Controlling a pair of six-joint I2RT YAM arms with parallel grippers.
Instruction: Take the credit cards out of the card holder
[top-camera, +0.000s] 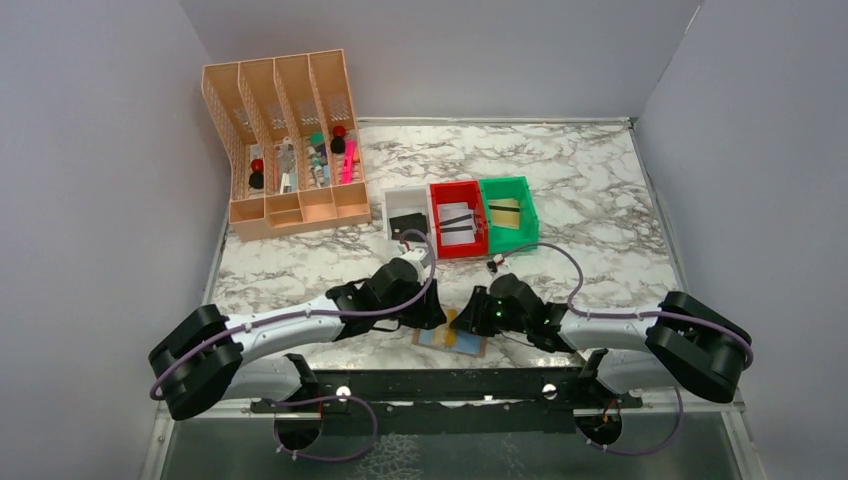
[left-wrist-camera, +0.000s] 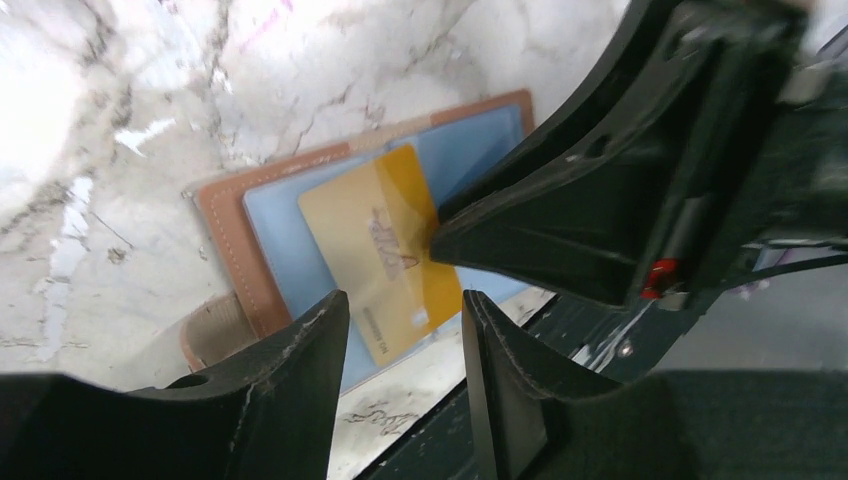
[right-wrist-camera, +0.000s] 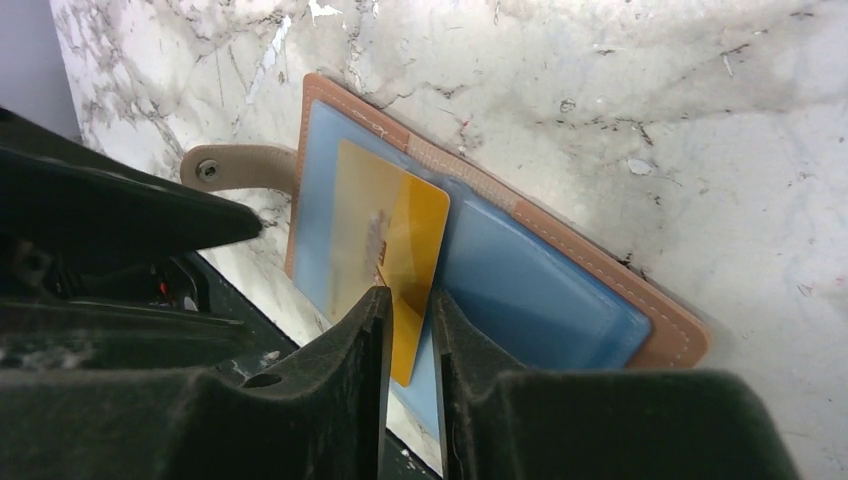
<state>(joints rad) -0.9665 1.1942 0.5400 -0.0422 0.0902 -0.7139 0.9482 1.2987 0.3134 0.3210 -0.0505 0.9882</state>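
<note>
Lying open at the bench's (right-wrist-camera: 700, 150) near edge, the holder (right-wrist-camera: 540, 270) carries a gold card (right-wrist-camera: 400, 230) on its blue face; left fingers (left-wrist-camera: 300, 370) stand apart, right fingers (right-wrist-camera: 340, 370) narrowly parted over it.

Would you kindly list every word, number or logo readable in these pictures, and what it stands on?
Gold credit card: reddish mark in its middle and fine print near one edge, both too blurred to read.
Pale card in the red bin, tan card in the green bin: too small to read.
Card holder: no text seen.
</note>
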